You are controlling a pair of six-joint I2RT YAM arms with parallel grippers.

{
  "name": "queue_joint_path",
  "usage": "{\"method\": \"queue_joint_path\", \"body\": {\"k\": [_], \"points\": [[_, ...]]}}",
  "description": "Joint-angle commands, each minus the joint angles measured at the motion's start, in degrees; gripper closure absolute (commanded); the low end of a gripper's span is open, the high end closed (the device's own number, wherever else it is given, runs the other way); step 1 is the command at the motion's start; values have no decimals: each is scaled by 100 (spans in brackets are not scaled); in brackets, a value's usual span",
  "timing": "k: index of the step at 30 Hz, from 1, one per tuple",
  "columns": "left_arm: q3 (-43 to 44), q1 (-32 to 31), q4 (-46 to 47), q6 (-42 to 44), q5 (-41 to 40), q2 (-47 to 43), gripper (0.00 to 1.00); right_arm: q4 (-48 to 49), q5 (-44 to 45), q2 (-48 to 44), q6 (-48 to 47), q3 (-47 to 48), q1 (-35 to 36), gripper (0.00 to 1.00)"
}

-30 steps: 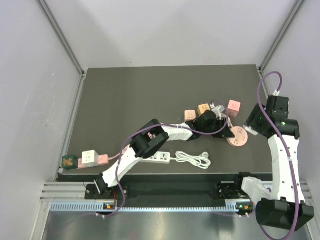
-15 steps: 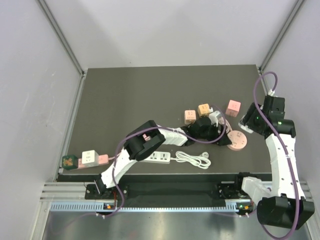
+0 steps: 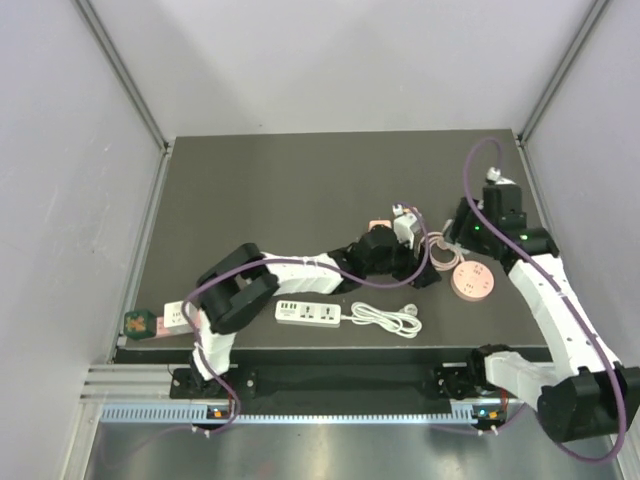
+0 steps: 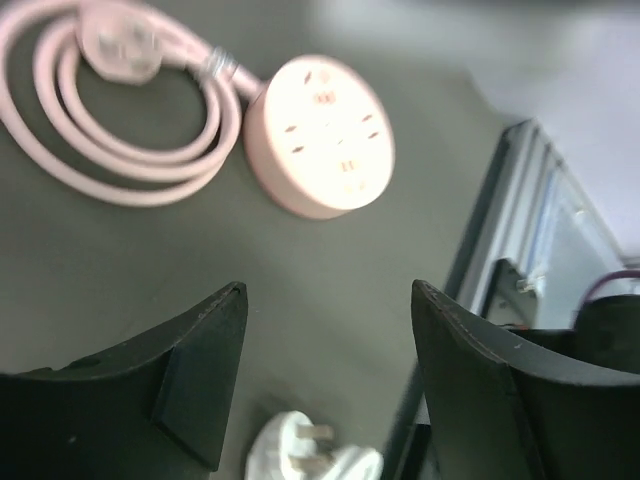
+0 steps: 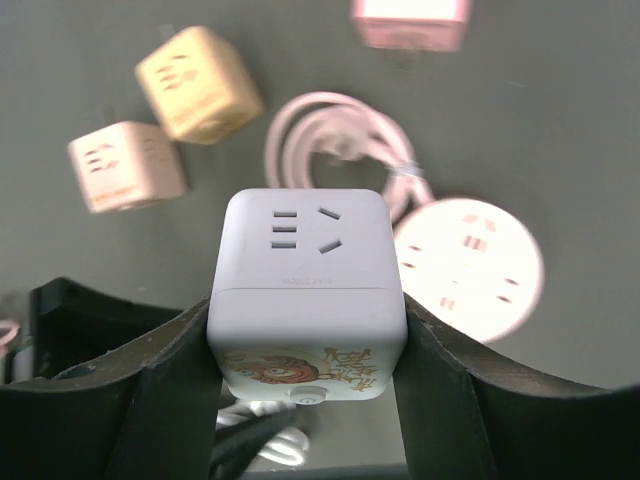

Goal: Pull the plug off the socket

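1 socket (image 5: 305, 290) apparently inside right end effector (image 5: 305, 345).

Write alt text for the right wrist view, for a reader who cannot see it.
The right gripper clamps a pale cube socket between its fingers, above a dark table. Below lie a yellow cube, a peach cube, a pink cube and a round pink socket with its coiled cord.

it was a robotics lab test cell: a dark table (image 3: 270, 180) boxed in by plain white panels (image 3: 60, 170) on aluminium posts (image 3: 125, 80), a slotted metal rail (image 3: 340, 385) along its near edge, a white power strip (image 3: 308, 314) and a round pink socket (image 3: 472, 281) lying loose on it.
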Motion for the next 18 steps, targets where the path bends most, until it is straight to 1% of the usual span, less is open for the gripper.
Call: {"method": "queue_joint_path", "body": {"k": [1, 3, 4, 5, 6, 7, 9, 10, 11, 12, 13, 14, 15, 16, 17, 18], "points": [[-224, 24, -186, 180, -211, -1077, 30, 937, 449, 122, 319, 325, 806, 100], [-557, 24, -415, 207, -430, -1430, 31, 1315, 573, 254, 407, 369, 1236, 100], [-690, 24, -721, 207, -562, -1858, 31, 1464, 670, 341, 416, 361, 1343, 100], [-839, 24, -863, 216, -685, -2088, 31, 1814, 705, 386, 451, 282, 1431, 100], [-1197, 24, -960, 224, -956, -2352, 32, 1982, 732, 421, 486, 229, 1545, 100], [-1392, 42, -1092, 207, -1080, -2920, 32, 2149, 776, 500, 512, 185, 1598, 100], [-1970, 42, -1539, 154, -1562, -3547, 32, 2799, 785, 561, 583, -26, 1764, 100], [-2148, 51, -1724, 145, -1704, -4150, 32, 3019, 889, 666, 600, -96, 1853, 100], [-2298, 51, -2187, 128, -1845, -4452, 32, 3421, 943, 737, 566, -201, 1949, 100], [-2508, 51, -2461, 102, -1994, -4751, 32, 3608, 1004, 807, 539, -237, 2159, 100], [-2580, 77, -2804, 23, -2335, -5285, 32, 3793, 1135, 973, 522, -263, 2274, 100], [-2624, 77, -3529, -39, -2504, -5542, 32, 4160, 1171, 1062, 478, -324, 2380, 100], [-2677, 86, -3858, -213, -2940, -6032, 32, 4320, 1250, 1159, 443, -342, 2581, 100], [-2712, 86, -4227, -328, -3136, -6263, 32, 4705, 1320, 1360, 416, -386, 2687, 100], [-2730, 95, -4561, -477, -3391, -6474, 32, 4865, 1365, 1475, 390, -439, 2784, 100], [-2756, 104, -5252, -661, -3602, -6685, 32, 5015, 1408, 1589, 381, -465, 2959, 100]]}}
